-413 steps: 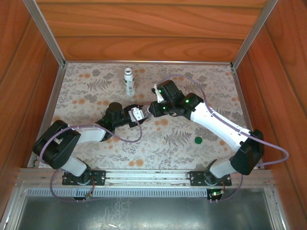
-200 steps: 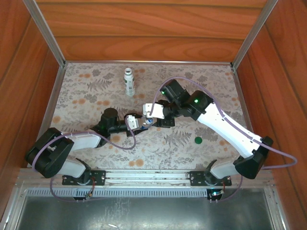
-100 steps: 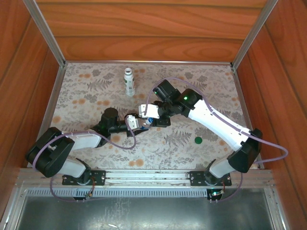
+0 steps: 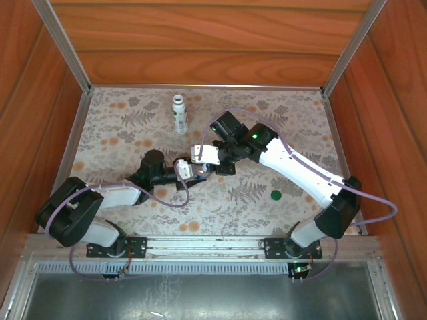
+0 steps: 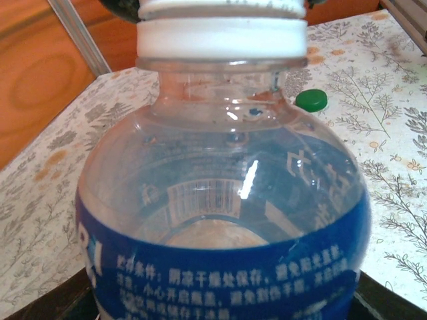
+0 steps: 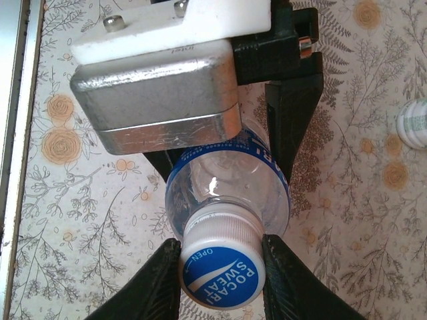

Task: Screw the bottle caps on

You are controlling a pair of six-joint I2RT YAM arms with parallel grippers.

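Note:
My left gripper [image 4: 189,168] is shut on the short clear bottle with the blue label [image 5: 220,200], held tipped toward the right arm. The blue cap [image 6: 221,273] sits on the bottle's neck, its white rim [image 5: 220,33] against the neck ring. My right gripper [image 6: 221,275] is shut on the blue cap, one black finger [image 6: 157,283] pressing each side. In the top view the right gripper [image 4: 202,162] meets the bottle at mid-table. The taller white bottle [image 4: 179,113] stands uncapped at the back. The dark green cap [image 4: 275,195] lies on the mat to the right.
A floral mat [image 4: 120,133] covers the table, with wooden walls [image 4: 213,40] on three sides and a metal rail [image 4: 200,243] along the near edge. The white bottle's base [image 6: 413,123] shows at the right edge of the right wrist view.
The left gripper carried the bottle slightly toward the near edge. The right gripper followed, its wrist turning on the cap. In the last half second little has shifted.

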